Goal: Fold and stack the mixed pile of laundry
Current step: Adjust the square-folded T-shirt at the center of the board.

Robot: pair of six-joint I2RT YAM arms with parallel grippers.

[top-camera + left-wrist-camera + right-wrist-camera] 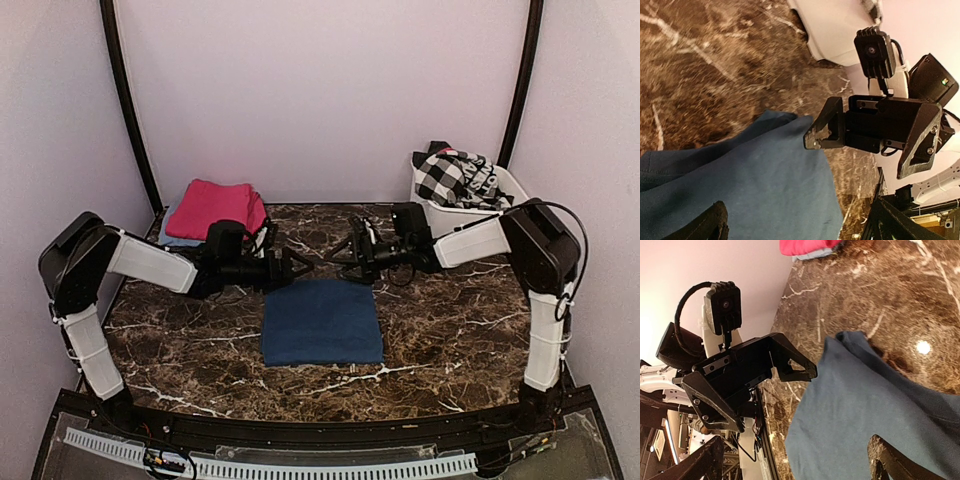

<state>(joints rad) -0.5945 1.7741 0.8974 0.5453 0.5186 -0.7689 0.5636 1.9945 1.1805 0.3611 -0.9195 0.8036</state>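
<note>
On the bench [450, 340], far left, the folded magenta-pink cloth [215, 205] sits on the light-blue piece [172, 238]. My left fingers [300, 268] are released, spread wide and empty, above the far edge of the folded navy-blue sheet [322, 325], which lies flat at centre. My right fingers [345, 250] face them, equally released. The checked garment [452, 178] fills the white tub [480, 212] at far right.

Right claw [855, 159] spread wide by navy-blue sheet [755, 185] edge.
</note>
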